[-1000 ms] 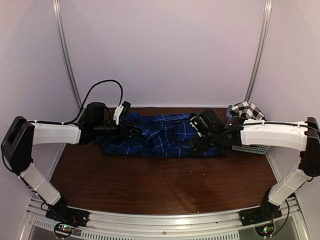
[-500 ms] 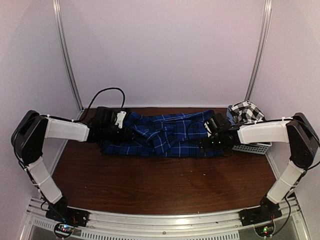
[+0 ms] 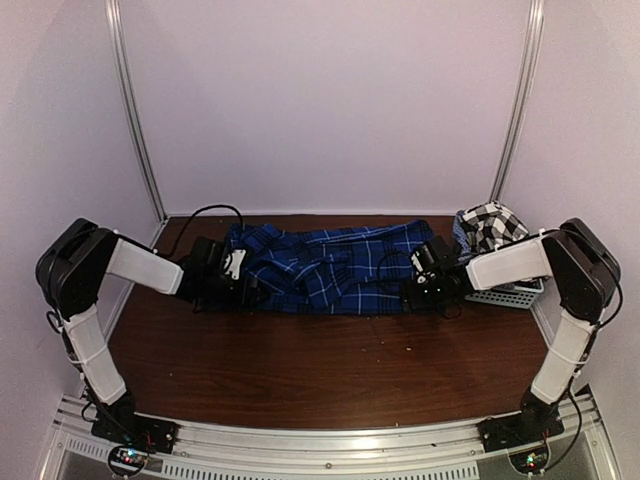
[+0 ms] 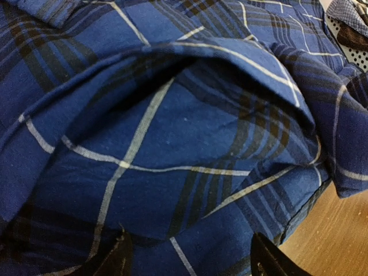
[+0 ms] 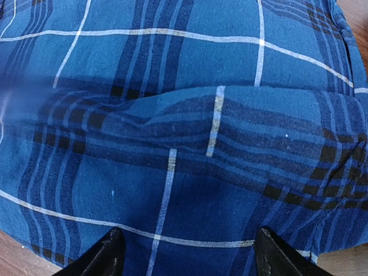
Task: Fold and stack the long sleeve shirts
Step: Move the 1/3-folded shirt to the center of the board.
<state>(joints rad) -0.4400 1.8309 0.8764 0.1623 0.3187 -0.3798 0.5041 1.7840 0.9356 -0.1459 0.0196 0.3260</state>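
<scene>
From above, the blue plaid shirt (image 3: 330, 268) was too small to tell its collar, buttons or sleeves apart. Its two ends were covered by the left arm (image 3: 145, 268) and the right arm (image 3: 510, 262). The checked shirt (image 3: 490, 222) was half hidden in the mesh basket (image 3: 505, 296) and behind the right arm.

In the left wrist view only the tips of the left gripper (image 4: 192, 261) showed at the lower edge, and the basket was cut off in the top right corner. The right gripper (image 5: 187, 253) was cut off in the same way, and a patch of cloth at the left edge was blurred. Whether any fingertip touched the cloth could not be told.
</scene>
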